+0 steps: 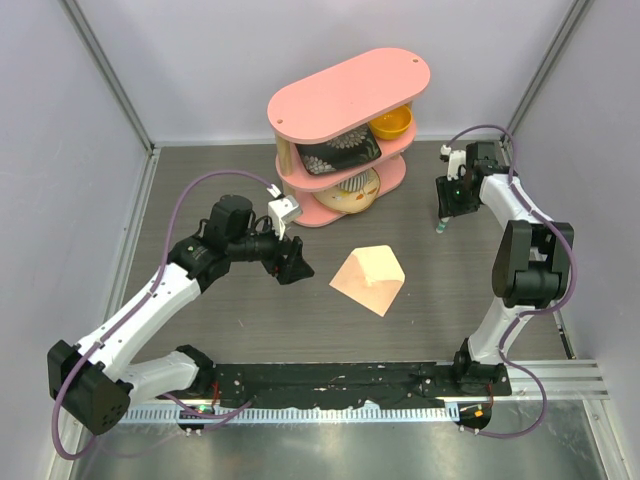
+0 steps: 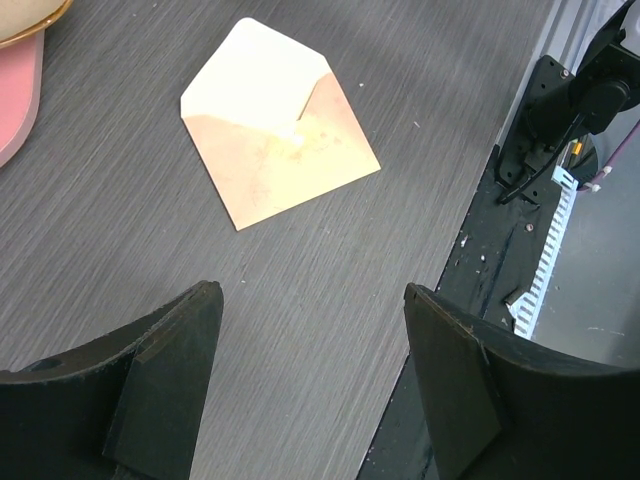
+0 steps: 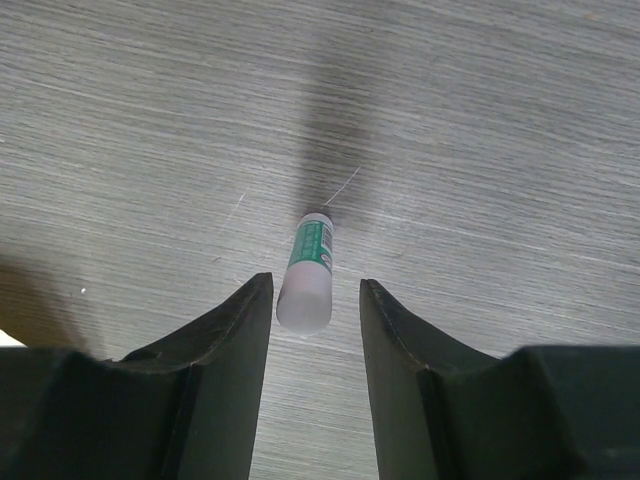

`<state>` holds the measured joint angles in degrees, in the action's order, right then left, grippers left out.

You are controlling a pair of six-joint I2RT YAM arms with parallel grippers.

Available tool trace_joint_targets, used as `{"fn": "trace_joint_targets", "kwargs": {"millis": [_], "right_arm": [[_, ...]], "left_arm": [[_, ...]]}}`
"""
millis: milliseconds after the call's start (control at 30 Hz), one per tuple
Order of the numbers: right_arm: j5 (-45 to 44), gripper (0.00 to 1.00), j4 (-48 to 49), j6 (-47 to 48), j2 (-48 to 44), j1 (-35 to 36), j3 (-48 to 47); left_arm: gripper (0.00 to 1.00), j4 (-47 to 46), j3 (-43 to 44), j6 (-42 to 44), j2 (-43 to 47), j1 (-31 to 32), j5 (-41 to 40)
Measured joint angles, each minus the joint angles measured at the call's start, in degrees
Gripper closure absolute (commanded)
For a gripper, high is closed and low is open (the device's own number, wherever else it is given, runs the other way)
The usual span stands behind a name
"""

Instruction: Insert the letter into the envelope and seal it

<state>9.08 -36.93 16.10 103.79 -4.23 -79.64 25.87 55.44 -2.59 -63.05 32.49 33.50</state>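
Observation:
The peach-tan envelope [image 1: 368, 280] lies flat mid-table with its flap open; it also shows in the left wrist view [image 2: 290, 160]. A pale cream area [image 2: 255, 85] fills its open top. I cannot tell whether that is the letter or the flap's inside, and no separate letter sheet is in view. My left gripper [image 1: 291, 262] [image 2: 312, 290] is open and empty, above the table to the left of the envelope. My right gripper [image 1: 441, 216] [image 3: 315, 285] is open at the back right, a finger on each side of an upright white-and-green glue stick [image 3: 308, 270] [image 1: 440, 229], not touching it.
A pink two-tier shelf [image 1: 345, 100] stands at the back centre holding a yellow bowl [image 1: 392, 122], a dark patterned dish [image 1: 338, 155] and a cream bowl [image 1: 350, 192]. A black mounting rail [image 1: 340, 378] runs along the near edge. Walls close in left, right and back.

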Motion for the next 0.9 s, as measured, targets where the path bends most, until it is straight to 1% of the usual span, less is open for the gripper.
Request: {"fn": "trace_joint_targets", "kwargs": {"millis": [100,200,233,400,500,633,767,900], "right_arm": [[0.02,0.57,0.00,0.00,0.11,0.00,-0.02],[0.04,0.65,0.04,0.04,0.13,0.00,-0.24],[0.07,0.70,0.04,0.04,0.17,0.00,-0.33],[0.28,0.77,0.44,0.04,0.42,0.00,-0.59],[0.46,0.83,0.39,0.04,0.50,0.04,-0.72],[1.38,0.99,-0.26,0.04,0.50,0.04,-1.07],[4.92,0.99,-3.32,0.02,-0.26,0.02,-3.04],[14.19,0.99,-7.76,-0.20,-5.38,-0.02,-4.83]], "left_arm": [[0.23,-0.13,0.00,0.00,0.00,0.00,0.00],[0.24,-0.46,0.00,-0.02,0.00,0.00,0.00],[0.24,-0.48,0.00,-0.02,0.00,0.00,0.00],[0.24,-0.50,0.00,-0.02,0.00,0.00,0.00],[0.25,-0.50,0.00,-0.02,-0.11,0.00,0.15],[0.24,-0.46,0.00,-0.04,-0.52,-0.02,0.33],[0.20,-0.33,0.00,0.11,-0.57,-0.07,0.83],[0.17,-0.33,0.00,0.79,0.20,-0.07,1.22]]}}
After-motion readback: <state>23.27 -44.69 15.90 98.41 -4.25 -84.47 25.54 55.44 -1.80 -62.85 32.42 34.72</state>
